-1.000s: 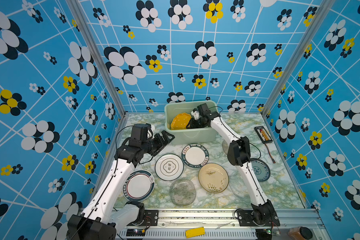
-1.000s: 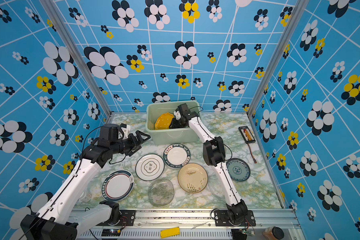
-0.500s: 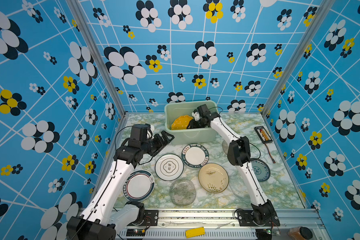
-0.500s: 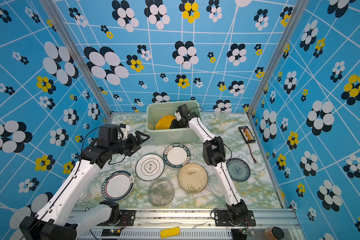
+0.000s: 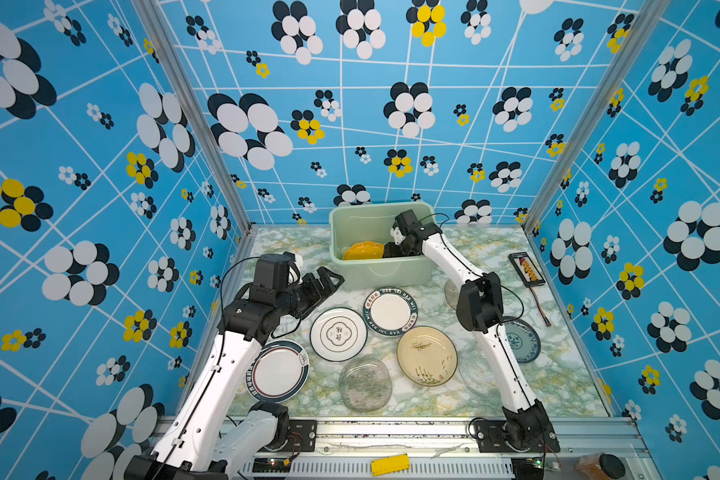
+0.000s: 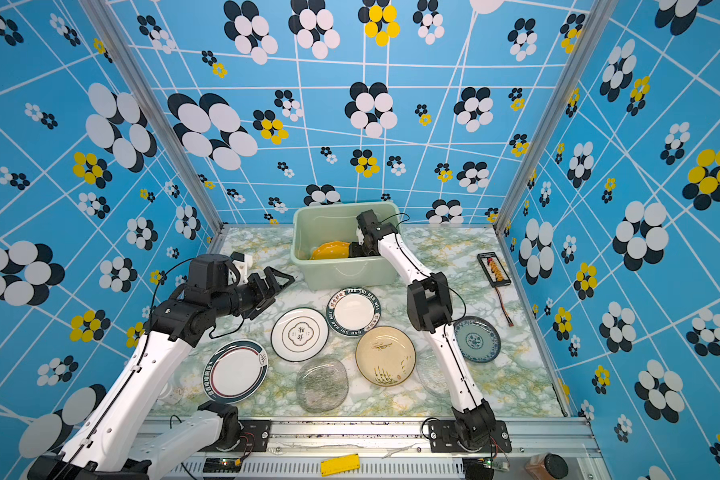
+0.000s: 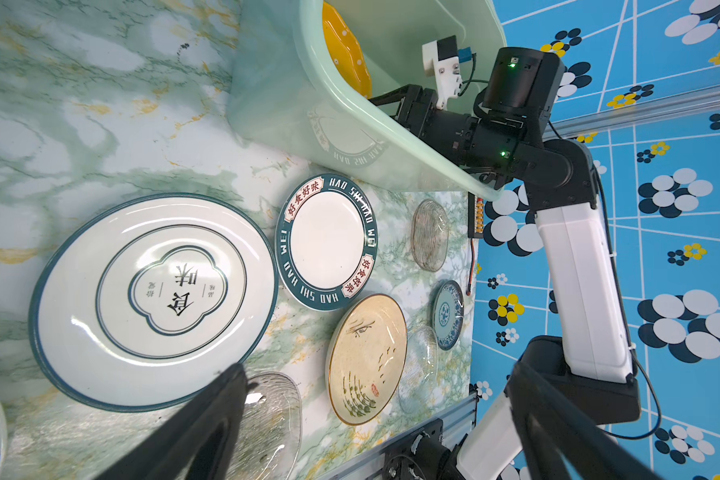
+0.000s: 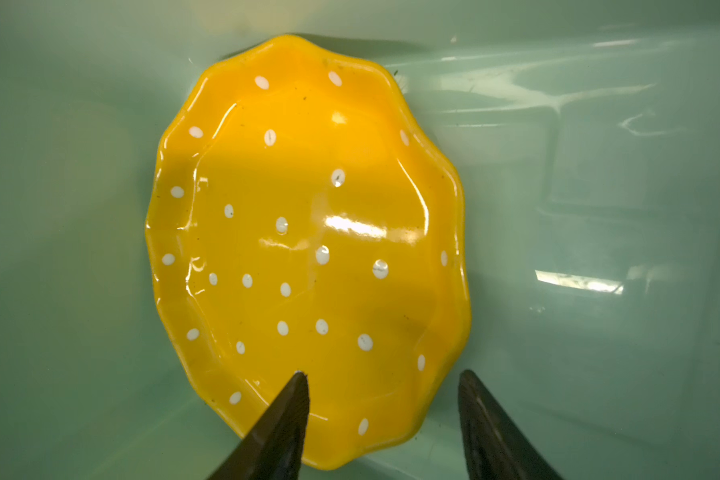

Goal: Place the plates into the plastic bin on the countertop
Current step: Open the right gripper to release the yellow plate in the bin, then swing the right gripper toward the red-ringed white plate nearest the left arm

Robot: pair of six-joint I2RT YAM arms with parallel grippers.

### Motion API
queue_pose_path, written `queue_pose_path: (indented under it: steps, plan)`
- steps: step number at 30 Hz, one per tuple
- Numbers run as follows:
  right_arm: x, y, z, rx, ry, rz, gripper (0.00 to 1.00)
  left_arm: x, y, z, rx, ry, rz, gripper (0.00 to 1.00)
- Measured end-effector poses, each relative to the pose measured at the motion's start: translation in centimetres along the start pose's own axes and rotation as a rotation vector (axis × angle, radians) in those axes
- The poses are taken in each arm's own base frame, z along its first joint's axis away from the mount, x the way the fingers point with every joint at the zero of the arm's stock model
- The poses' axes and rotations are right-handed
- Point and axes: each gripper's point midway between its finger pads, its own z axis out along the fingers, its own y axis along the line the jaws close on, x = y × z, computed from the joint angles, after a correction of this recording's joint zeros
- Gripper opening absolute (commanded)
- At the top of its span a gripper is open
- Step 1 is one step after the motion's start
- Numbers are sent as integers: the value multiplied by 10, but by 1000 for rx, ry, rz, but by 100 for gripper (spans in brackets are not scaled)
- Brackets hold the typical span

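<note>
The mint plastic bin stands at the back of the countertop. A yellow dotted plate lies flat on its floor. My right gripper reaches into the bin, open, with one finger over the plate's near edge and the other beyond its rim, gripping nothing. My left gripper hovers wide open and empty left of the bin. In front lie a quatrefoil plate, a green-rimmed plate, a beige plate, a clear glass plate, a red-ringed plate and a blue-patterned plate.
A smoky glass plate and another clear one lie partly under the right arm. A black abacus-like board with a cable sits at the right wall. Blue flowered walls close in three sides.
The right gripper's jaws have spread apart and let go of the yellow plate, which has settled from a tilt onto the bin floor. The left arm has barely moved.
</note>
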Motion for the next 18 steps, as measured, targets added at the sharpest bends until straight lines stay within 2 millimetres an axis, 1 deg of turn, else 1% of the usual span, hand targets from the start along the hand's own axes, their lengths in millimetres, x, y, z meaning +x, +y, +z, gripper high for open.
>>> queue_pose_path:
  steps: [1, 7, 11, 14, 16, 18]
  plan:
    - [-2, 0, -3, 5, -9, -5, 64, 1, 1, 0, -4, 1, 0, 99]
    - [-15, -1, -24, 48, -65, -27, 82, 3, 6, -6, -30, -8, 10, 99]
    - [-25, 2, -43, 61, -108, -46, 86, 5, 11, -15, -62, -23, 16, 99]
    - [-37, 12, -72, 48, -161, -59, 86, 2, 10, -26, -82, -53, 26, 99]
    - [-46, 22, -99, 30, -209, -67, 86, -1, 9, -37, -97, -90, 32, 99]
    - [-54, 34, -132, 8, -264, -79, 85, -2, 9, -49, -111, -125, 36, 99]
